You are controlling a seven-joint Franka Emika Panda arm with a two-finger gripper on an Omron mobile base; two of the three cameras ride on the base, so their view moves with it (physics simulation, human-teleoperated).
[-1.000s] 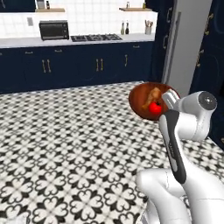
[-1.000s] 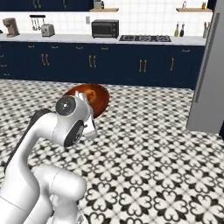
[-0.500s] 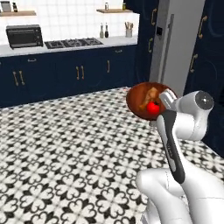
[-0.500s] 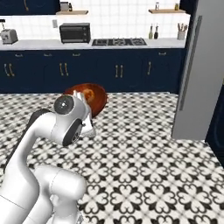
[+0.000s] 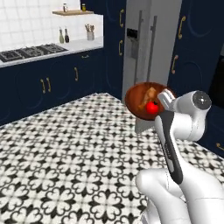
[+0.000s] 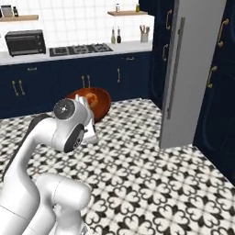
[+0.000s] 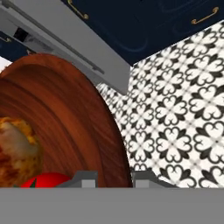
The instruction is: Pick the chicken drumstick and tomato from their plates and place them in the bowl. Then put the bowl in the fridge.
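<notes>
While the base carries the load toward the fridge (image 5: 148, 57):
grip: end effector (image 7: 114, 178) clenched on the bowl (image 5: 146, 101) rim, fingers either side of the edge.
load: chicken drumstick (image 5: 146, 99) and tomato (image 5: 152, 108) both inside the bowl, held off the floor.
step: keep the bowl level, slow turns, or the contents likely roll out.
obstacle: fridge at 12 o'clock looks to have one door open, bar handles unreached.
around: navy cabinets (image 5: 199, 61) at 2 o'clock, stove counter (image 6: 78, 49) at 10 o'clock.

base: turned/driven | fridge (image 5: 142, 65): from right edge to centre, nearer | stove counter: shifted left
</notes>
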